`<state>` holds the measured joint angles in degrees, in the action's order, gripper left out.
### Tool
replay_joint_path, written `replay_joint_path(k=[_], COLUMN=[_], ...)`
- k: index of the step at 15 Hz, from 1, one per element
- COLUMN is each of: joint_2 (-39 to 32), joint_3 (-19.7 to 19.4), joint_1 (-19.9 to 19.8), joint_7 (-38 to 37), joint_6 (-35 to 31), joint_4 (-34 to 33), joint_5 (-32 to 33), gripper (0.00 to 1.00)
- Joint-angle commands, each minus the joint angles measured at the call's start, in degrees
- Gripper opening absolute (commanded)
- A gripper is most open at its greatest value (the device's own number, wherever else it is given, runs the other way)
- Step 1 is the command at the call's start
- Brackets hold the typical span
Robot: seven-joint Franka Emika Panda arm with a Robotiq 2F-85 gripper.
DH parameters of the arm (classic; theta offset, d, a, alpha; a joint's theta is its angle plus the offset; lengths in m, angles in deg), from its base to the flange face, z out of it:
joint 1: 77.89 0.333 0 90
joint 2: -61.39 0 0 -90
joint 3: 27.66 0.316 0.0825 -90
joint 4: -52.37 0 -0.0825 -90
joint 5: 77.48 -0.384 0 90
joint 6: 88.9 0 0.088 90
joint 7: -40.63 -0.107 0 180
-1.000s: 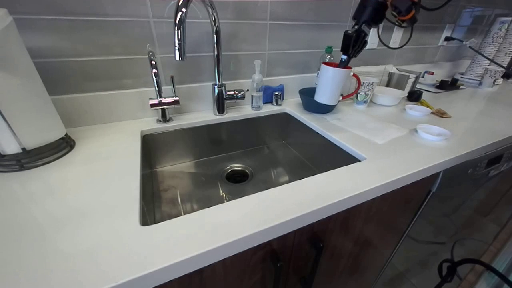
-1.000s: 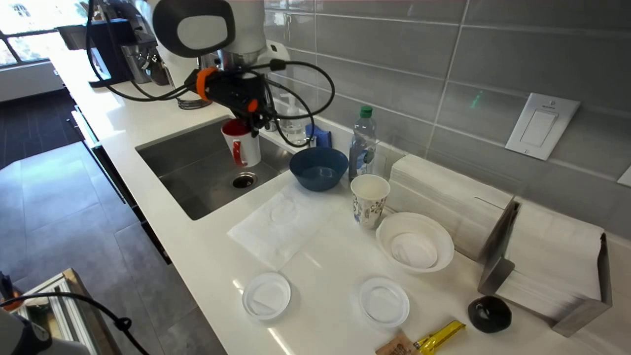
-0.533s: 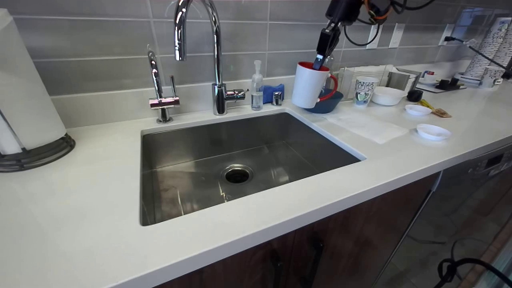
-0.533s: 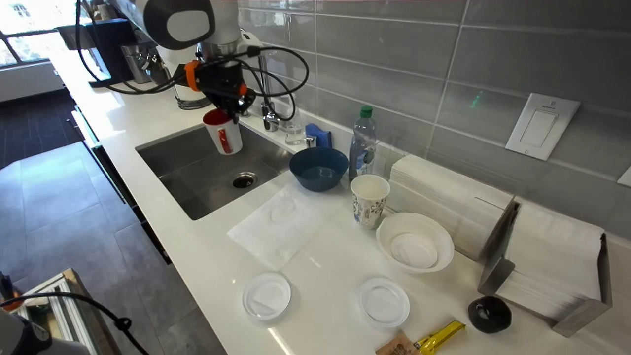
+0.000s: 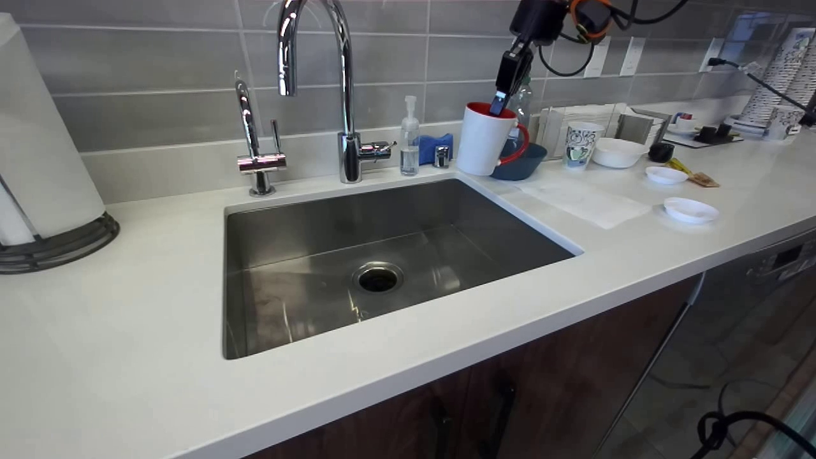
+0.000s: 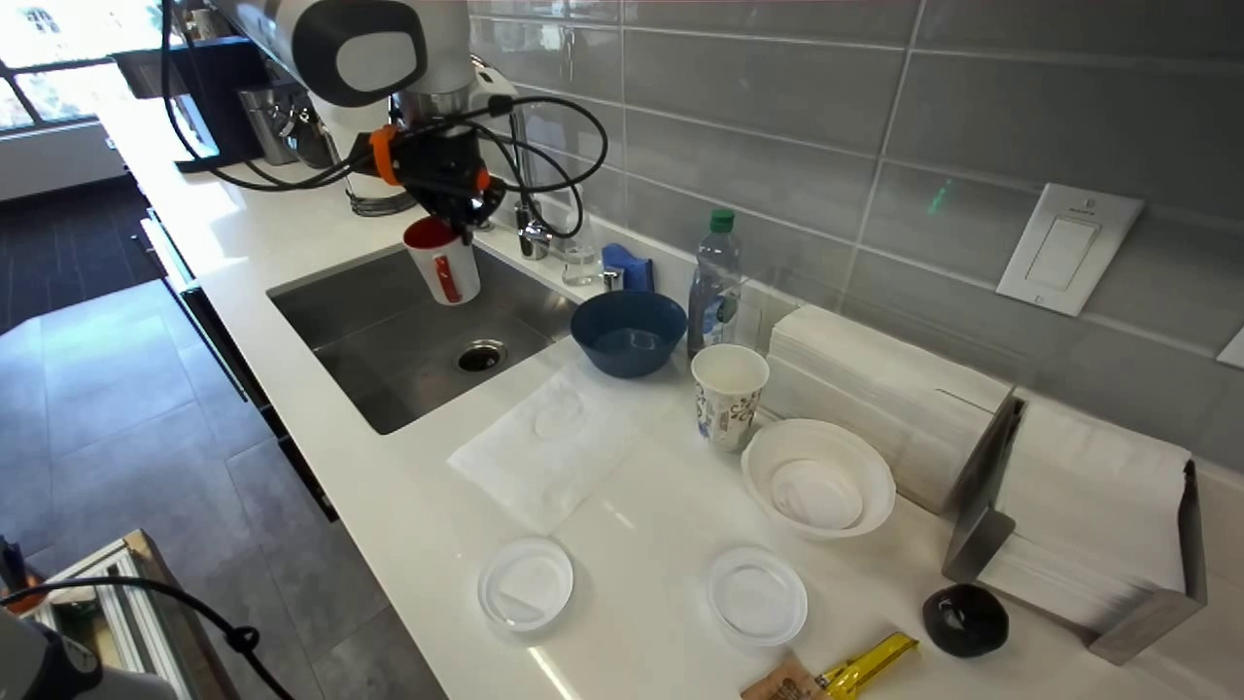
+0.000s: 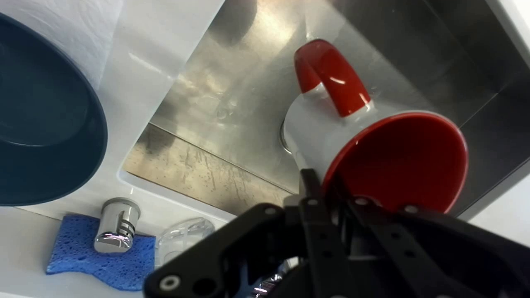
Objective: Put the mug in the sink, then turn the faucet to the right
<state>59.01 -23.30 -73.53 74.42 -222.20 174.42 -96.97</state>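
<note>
The white mug (image 5: 475,143) with red inside and red handle hangs tilted from my gripper (image 5: 499,104). In an exterior view (image 6: 449,277) and in the wrist view (image 7: 316,128) it is over the steel sink (image 7: 240,103), above its floor. My gripper, also in the wrist view (image 7: 324,184), is shut on the mug's rim, one finger outside the wall and one inside. The sink (image 5: 306,293) holds nothing else that I see. The tall chrome faucet (image 5: 347,83) stands behind the sink, its side lever (image 5: 376,151) pointing toward the soap pump. A smaller tap (image 5: 260,162) stands beside it.
A soap pump (image 5: 409,140), blue sponge (image 7: 103,260) and chrome cap (image 7: 118,225) sit behind the sink. A dark blue bowl (image 6: 629,335), green-capped bottle (image 6: 716,282), paper cup (image 6: 727,394) and napkin sheet (image 6: 554,447) are beside it. A paper towel roll (image 5: 48,146) stands opposite.
My gripper carried the mug away from the paper cup and bowl, toward the faucet side and over the sink. In the last half second it moved only slightly.
</note>
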Motion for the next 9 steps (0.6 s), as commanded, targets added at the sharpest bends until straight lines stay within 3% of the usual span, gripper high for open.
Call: replay_joint_path(k=[1, 4, 9], joint_2=[0.0, -6.0, -16.0], joint_3=[0.3, 0.8, 2.3], joint_1=[-0.3, -0.4, -0.8], joint_7=[-0.1, 0.0, -8.6], joint_6=[0.1, 1.8, -0.1], joint_4=[-0.1, -5.7, -13.2], joint_5=[0.1, -2.7, -3.2], gripper=[0.02, 0.02, 0.02])
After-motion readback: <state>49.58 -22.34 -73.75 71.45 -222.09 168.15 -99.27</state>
